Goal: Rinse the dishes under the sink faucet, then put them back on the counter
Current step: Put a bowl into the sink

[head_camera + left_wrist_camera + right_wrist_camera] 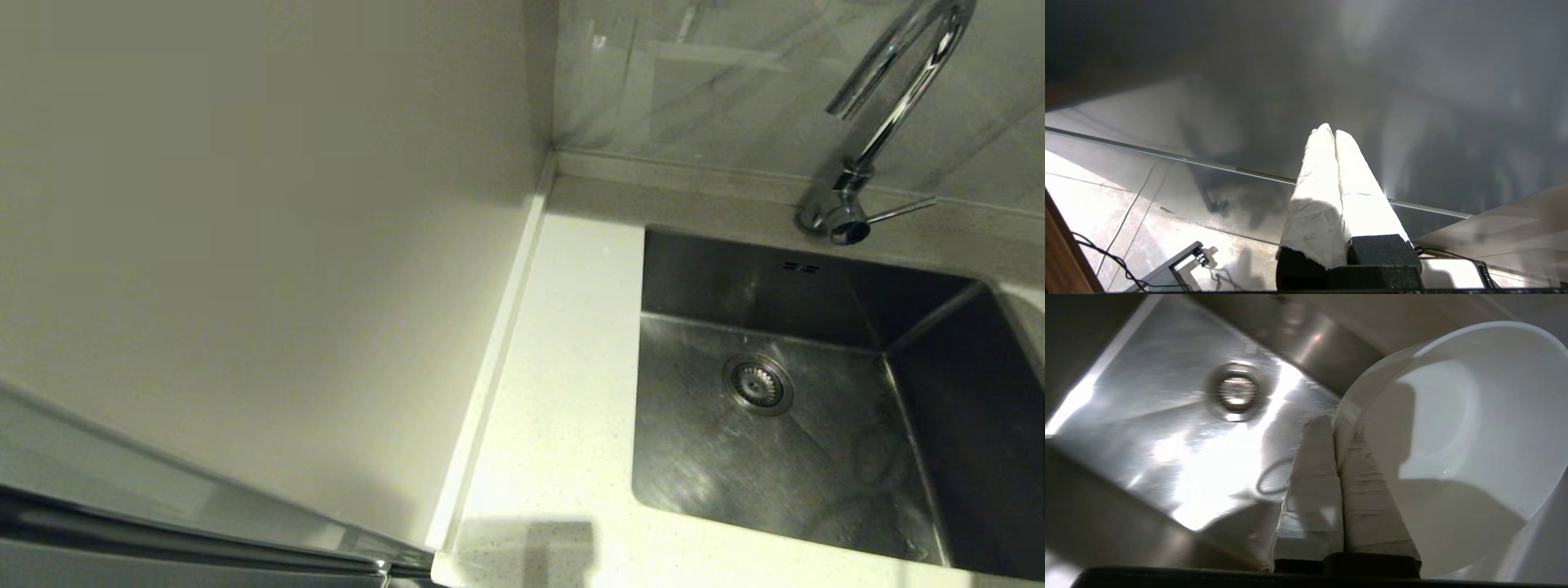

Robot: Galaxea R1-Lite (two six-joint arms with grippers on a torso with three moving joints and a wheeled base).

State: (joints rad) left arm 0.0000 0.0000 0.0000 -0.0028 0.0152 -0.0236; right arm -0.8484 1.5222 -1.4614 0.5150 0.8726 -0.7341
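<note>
My right gripper (pixel 1336 422) is shut on the rim of the white bowl (pixel 1474 416), one finger inside and one outside. It holds the bowl tilted beside the steel sink (pixel 1147 396), whose drain strainer (pixel 1236 391) lies below. The head view shows the sink (pixel 816 490), its strainer (pixel 758 384), the chrome faucet (pixel 890 90) with its side lever (pixel 902 211) and the white counter (pixel 563 367), but no bowl and no gripper. The pink and blue bowls are out of view. My left gripper (pixel 1331 132) is shut on nothing, parked off the counter above the floor.
A cream wall panel (pixel 245 245) rises left of the counter behind a low edge strip (pixel 498 351). A glossy tiled backsplash (pixel 718 90) stands behind the faucet. A shiny metal surface (pixel 163 498) crosses the lower left. Cables (pixel 1118 261) lie on the floor.
</note>
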